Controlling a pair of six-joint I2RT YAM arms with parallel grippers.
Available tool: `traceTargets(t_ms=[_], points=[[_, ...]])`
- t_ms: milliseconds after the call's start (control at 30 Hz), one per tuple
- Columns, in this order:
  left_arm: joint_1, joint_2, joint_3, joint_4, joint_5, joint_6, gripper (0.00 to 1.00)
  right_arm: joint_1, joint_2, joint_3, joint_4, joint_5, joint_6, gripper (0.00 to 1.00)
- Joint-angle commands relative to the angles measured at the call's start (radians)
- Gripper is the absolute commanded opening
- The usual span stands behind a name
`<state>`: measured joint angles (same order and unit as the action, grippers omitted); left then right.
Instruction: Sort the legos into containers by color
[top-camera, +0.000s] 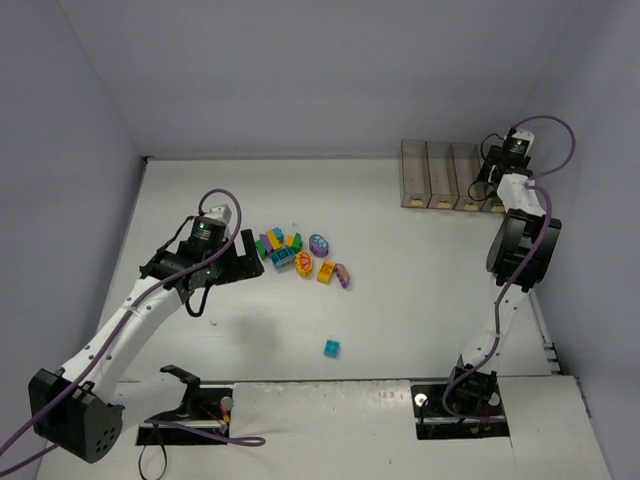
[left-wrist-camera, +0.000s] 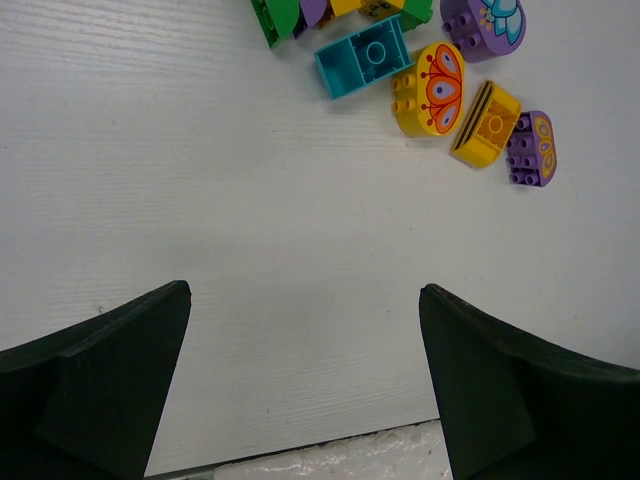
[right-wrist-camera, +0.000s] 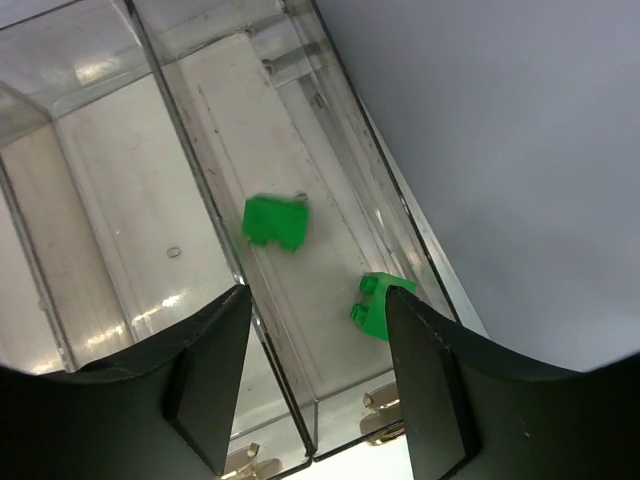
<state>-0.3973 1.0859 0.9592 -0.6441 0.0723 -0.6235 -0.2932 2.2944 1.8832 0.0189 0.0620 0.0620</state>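
Only the top view takes in the whole table (top-camera: 400, 300). The pile of legos (top-camera: 300, 255) lies near its centre, and a lone teal brick (top-camera: 331, 347) sits well apart at the pile's 5 o'clock. The containers (top-camera: 440, 175) stand against the back wall at the table's 1 o'clock.

The inside of a bin shows best in the right wrist view. Two green bricks lie in the end bin (right-wrist-camera: 330, 130): a blurred green brick (right-wrist-camera: 275, 221) near its middle, and a second green brick (right-wrist-camera: 380, 305) by the outer wall at 4 o'clock from the first.

The left wrist view gives the pile's near edge. There a hollow teal block (left-wrist-camera: 362, 65), a yellow butterfly brick (left-wrist-camera: 432, 88), a yellow striped brick (left-wrist-camera: 485, 122) and a purple brick (left-wrist-camera: 532, 148) run in a row toward 4 o'clock.

The right gripper (right-wrist-camera: 317, 295) hangs over the end bin with its jaws partly apart and nothing between them. The bin's dividing wall passes beside one finger.

The left gripper (left-wrist-camera: 305, 290) has its jaws spread wide over bare table and holds nothing. The pile lies clear of it at 12 to 1 o'clock.
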Motion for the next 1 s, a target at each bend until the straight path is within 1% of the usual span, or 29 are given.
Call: traceTargets(t_ms=[0, 100, 133, 167, 267, 300, 333, 367, 400, 433, 467, 500, 533, 600, 633, 700, 733, 800, 833, 900, 933, 967], points=[[0.003, -0.038, 0.055, 0.063, 0.011, 0.013, 0.9, 0.002, -0.125, 0.015, 0.041, -0.028, -0.005, 0.53], [0.003, -0.078, 0.055, 0.04, -0.006, 0.013, 0.9, 0.017, -0.229, -0.056, 0.036, -0.076, 0.042, 0.52], [0.003, -0.087, 0.056, 0.022, -0.009, 0.013, 0.9, 0.025, -0.262, -0.126, 0.036, -0.108, 0.054, 0.52], [0.003, -0.098, 0.056, 0.012, -0.012, 0.018, 0.9, 0.037, -0.33, -0.165, 0.036, -0.11, 0.071, 0.53], [0.005, -0.147, 0.056, -0.022, -0.028, 0.03, 0.9, 0.112, -0.482, -0.341, 0.035, -0.113, 0.079, 0.53], [0.003, -0.171, 0.056, -0.031, -0.04, 0.034, 0.9, 0.164, -0.524, -0.386, 0.033, -0.126, 0.073, 0.53], [0.003, -0.182, 0.058, -0.051, -0.042, 0.042, 0.9, 0.192, -0.602, -0.471, 0.03, -0.139, 0.067, 0.53], [0.003, -0.195, 0.061, -0.061, -0.046, 0.045, 0.9, 0.221, -0.639, -0.514, 0.026, -0.154, 0.068, 0.53], [0.003, -0.214, 0.064, -0.071, -0.049, 0.045, 0.9, 0.268, -0.679, -0.556, 0.023, -0.18, 0.073, 0.53], [0.005, -0.222, 0.065, -0.097, -0.063, 0.045, 0.9, 0.287, -0.75, -0.631, 0.007, -0.235, 0.084, 0.53], [0.003, -0.23, 0.069, -0.112, -0.063, 0.045, 0.9, 0.323, -0.783, -0.662, 0.007, -0.247, 0.09, 0.53], [0.003, -0.241, 0.076, -0.138, -0.063, 0.047, 0.9, 0.38, -0.817, -0.692, -0.014, -0.255, 0.094, 0.52], [0.003, -0.247, 0.078, -0.147, -0.063, 0.045, 0.9, 0.416, -0.876, -0.723, -0.025, -0.266, 0.093, 0.52], [0.003, -0.262, 0.087, -0.175, -0.063, 0.047, 0.9, 0.486, -0.93, -0.806, -0.086, -0.271, 0.107, 0.52], [0.005, -0.265, 0.088, -0.183, -0.063, 0.044, 0.9, 0.565, -0.978, -0.832, -0.102, -0.275, 0.11, 0.52], [0.005, -0.277, 0.093, -0.196, -0.063, 0.042, 0.9, 0.653, -1.044, -0.903, -0.143, -0.257, 0.143, 0.52], [0.003, -0.279, 0.093, -0.2, -0.063, 0.041, 0.9, 0.737, -1.064, -0.926, -0.152, -0.254, 0.16, 0.52], [0.005, -0.287, 0.096, -0.209, -0.062, 0.042, 0.9, 0.822, -1.105, -0.986, -0.189, -0.213, 0.211, 0.52], [0.003, -0.288, 0.095, -0.21, -0.059, 0.041, 0.9, 0.909, -1.118, -1.004, -0.2, -0.185, 0.234, 0.52], [0.003, -0.293, 0.093, -0.213, -0.055, 0.033, 0.9, 0.995, -1.133, -1.061, -0.227, -0.104, 0.283, 0.52], [0.005, -0.293, 0.095, -0.213, -0.054, 0.025, 0.9, 1.076, -1.135, -1.078, -0.229, -0.091, 0.333, 0.52], [0.003, -0.291, 0.096, -0.212, -0.049, 0.024, 0.9, 1.117, -1.135, -1.093, -0.231, -0.074, 0.36, 0.52]])
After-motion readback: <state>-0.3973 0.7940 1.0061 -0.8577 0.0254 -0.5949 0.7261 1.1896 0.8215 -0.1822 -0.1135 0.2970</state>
